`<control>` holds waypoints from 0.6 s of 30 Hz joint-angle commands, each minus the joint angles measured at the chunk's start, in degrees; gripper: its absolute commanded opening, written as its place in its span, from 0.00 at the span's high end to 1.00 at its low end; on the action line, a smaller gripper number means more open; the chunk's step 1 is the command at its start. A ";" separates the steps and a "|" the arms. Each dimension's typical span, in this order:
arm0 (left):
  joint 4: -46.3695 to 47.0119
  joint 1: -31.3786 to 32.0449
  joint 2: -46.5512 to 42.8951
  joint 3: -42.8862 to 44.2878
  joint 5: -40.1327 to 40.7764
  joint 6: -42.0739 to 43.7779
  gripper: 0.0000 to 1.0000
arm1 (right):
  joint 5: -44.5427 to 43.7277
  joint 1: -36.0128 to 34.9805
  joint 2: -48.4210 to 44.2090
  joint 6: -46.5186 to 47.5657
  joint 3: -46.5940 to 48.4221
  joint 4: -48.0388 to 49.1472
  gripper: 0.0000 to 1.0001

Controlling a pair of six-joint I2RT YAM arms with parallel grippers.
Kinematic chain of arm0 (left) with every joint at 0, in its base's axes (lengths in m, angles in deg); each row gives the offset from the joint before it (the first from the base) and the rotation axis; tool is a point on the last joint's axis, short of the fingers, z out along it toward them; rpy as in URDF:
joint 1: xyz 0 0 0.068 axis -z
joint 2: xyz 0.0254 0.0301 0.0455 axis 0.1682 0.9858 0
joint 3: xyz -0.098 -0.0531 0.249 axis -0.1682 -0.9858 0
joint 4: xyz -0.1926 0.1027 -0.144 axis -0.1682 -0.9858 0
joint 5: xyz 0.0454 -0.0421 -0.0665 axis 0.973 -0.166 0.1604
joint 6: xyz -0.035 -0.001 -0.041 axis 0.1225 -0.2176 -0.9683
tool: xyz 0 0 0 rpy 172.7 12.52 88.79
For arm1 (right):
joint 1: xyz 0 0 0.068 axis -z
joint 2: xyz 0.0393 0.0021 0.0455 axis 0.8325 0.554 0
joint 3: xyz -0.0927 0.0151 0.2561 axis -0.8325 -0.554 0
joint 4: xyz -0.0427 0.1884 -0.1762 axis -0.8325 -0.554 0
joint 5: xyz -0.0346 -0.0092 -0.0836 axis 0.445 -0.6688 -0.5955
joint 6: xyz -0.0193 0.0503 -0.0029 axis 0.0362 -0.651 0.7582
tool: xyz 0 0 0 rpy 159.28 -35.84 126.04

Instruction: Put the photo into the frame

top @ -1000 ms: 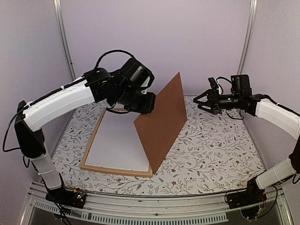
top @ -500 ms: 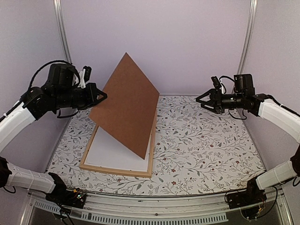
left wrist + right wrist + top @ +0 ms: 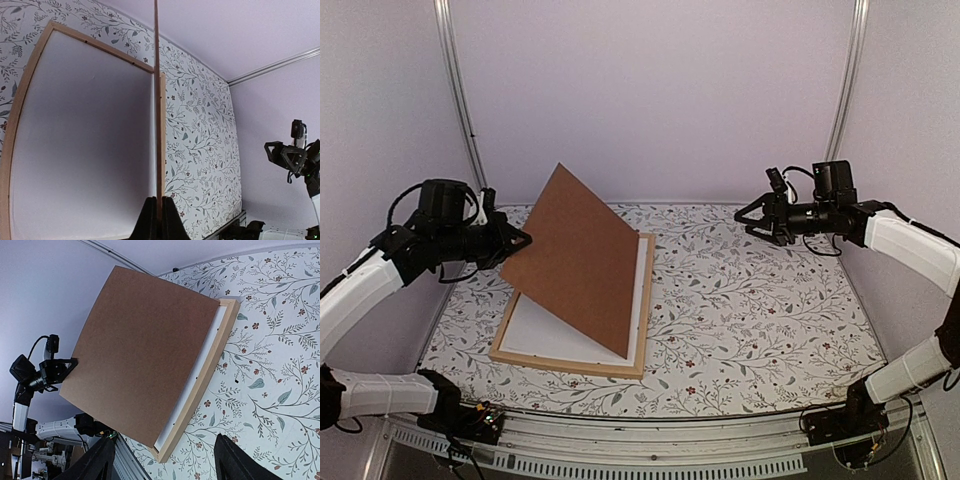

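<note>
Now | your left gripper [image 3: 525,238] pinches flat brown backing board [image 3: 582,255] | pale wooden rectangular frame [image 3: 570,363] just below-right | right gripper [image 3: 748,220] spread, farther.

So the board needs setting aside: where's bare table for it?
The floral table right of the frame is bare to its edge; the right gripper hovers above its far end. Left is crowded: frame, tilted backing board, left gripper.

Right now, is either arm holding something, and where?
The left gripper pinches the brown backing board by its left edge; the right gripper holds nothing.
</note>
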 commanded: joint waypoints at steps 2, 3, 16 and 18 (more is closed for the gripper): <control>10.86 -2.03 -1.97 -1.86 -5.51 -2.27 1.00 | 0.33 0.32 0.83 0.87 -0.86 1.32 0.28; 11.00 -2.27 -2.01 -2.24 -5.67 -2.39 1.00 | 0.44 0.26 0.88 0.84 -0.91 1.44 0.28; 10.03 -4.15 -2.83 -3.52 -7.95 -0.71 1.00 | 0.33 0.26 1.03 0.91 -1.72 1.73 0.28; 10.03 -4.23 -2.84 -3.97 -8.48 -0.67 1.00 | 0.27 0.31 1.07 0.91 -1.89 1.75 0.28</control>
